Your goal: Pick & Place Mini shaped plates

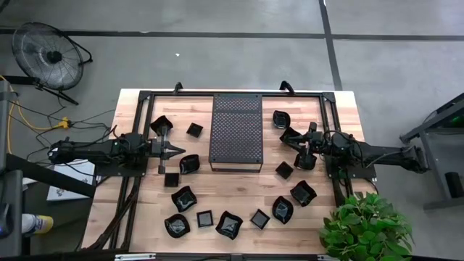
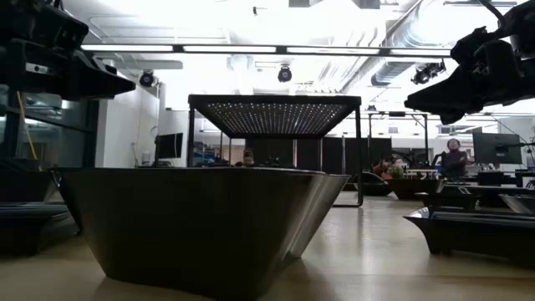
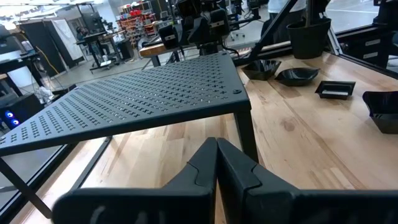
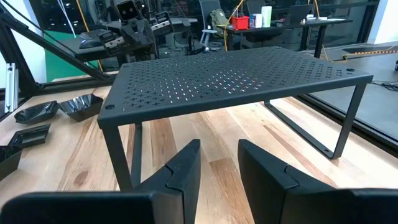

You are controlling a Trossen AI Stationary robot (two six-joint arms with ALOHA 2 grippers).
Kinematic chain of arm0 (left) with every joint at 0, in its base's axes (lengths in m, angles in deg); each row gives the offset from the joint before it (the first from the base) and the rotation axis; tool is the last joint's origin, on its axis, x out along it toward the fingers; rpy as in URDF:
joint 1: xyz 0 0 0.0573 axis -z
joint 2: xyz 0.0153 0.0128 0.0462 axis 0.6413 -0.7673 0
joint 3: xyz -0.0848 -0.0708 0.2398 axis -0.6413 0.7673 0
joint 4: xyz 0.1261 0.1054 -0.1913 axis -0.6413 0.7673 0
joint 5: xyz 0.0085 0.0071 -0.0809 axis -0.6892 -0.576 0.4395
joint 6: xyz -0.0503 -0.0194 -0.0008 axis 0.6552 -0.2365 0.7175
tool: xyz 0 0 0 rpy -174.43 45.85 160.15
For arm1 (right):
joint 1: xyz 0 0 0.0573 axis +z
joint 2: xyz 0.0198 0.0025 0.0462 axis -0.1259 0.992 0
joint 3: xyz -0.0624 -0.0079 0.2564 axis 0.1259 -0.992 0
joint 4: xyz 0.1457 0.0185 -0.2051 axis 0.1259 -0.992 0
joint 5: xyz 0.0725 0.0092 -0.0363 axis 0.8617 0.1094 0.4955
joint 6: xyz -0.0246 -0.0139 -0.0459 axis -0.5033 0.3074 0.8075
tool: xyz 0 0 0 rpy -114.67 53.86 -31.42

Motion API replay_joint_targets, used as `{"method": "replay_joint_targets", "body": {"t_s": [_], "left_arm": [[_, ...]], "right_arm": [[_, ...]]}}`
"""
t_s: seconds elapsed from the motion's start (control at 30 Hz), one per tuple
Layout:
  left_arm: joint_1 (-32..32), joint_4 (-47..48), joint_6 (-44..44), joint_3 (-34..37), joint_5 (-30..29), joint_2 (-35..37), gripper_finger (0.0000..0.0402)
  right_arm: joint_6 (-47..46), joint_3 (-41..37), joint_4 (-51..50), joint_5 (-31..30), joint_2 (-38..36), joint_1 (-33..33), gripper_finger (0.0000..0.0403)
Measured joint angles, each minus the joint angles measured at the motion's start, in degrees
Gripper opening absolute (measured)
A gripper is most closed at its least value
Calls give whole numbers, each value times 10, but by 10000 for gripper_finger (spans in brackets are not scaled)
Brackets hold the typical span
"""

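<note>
Several mini shaped plates, small glossy black dishes, lie flat on the wooden table around the black perforated tray [image 1: 235, 130]. Some are left of it [image 1: 190, 164] [image 1: 193, 130], some right of it [image 1: 284, 170] [image 1: 281, 119], and others lie along the near edge [image 1: 229, 225]. My left gripper [image 1: 181, 150] [image 3: 216, 144] hovers shut to the left of the tray and points at it, with nothing held. My right gripper [image 1: 299, 151] [image 4: 219, 144] hovers open to the right of the tray and also points at it, its fingers empty.
The tray [image 3: 155, 93] stands on thin legs with room beneath it. One dish [image 2: 209, 226] sits close in front of the low camera. A potted plant [image 1: 366, 225] stands at the near right corner, and a fan [image 1: 47, 54] is on the floor at the far left.
</note>
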Motion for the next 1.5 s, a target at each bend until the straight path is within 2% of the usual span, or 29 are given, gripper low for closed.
{"method": "replay_joint_targets", "body": {"t_s": [0.77, 0.93, 1.2, 1.5], "left_arm": [[0, 0, 0, 0, 0, 0, 1], [0, 0, 0, 0, 0, 0, 1], [0, 0, 0, 0, 0, 0, 1], [0, 0, 0, 0, 0, 0, 1]], "right_arm": [[-1, 0, 0, -3, 0, 0, 103], [-46, 0, 0, -1, 0, 0, 103], [-176, 0, 0, 0, 0, 0, 103], [-187, 3, -3, -33, 0, 0, 103]]}}
